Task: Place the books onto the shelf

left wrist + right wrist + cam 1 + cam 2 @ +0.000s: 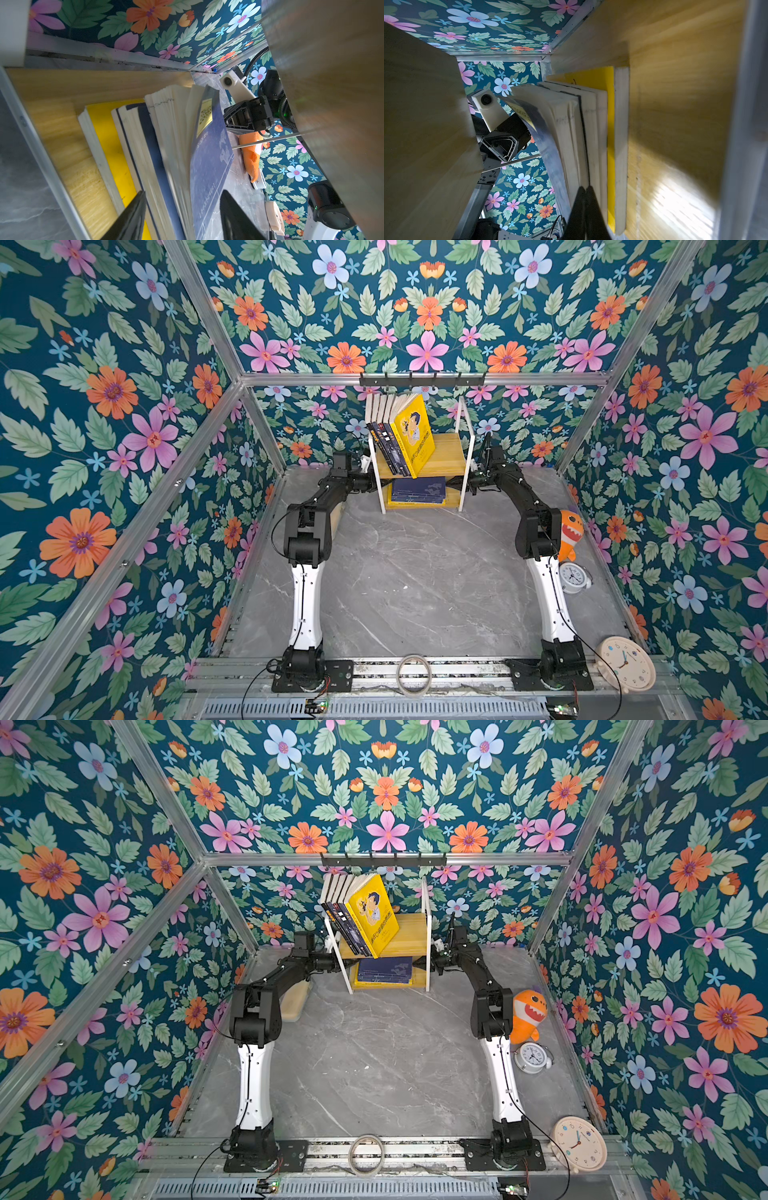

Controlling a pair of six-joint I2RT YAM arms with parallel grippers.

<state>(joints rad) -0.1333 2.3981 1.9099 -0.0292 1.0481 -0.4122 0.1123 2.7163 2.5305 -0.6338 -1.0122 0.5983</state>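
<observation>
Both arms reach into the shelf (449,454) at its lower tier, one from each open side. The left gripper (182,192) has its fingers spread astride the upper books of the flat stack (417,491) on the shelf's bottom board. Bare floor shows between one finger and the navy top book (209,166), so it's a loose bracket, likely squaring the pile. Opposite, the right gripper (584,190) is pressed together, tips against the stack's page edges. It is probably nudging, though a pinched page can't be ruled out. On the shelf's upper board the standing row (390,435) leans toward the left upright, yellow cartoon-boy book (415,429) outermost, nothing propping it.
</observation>
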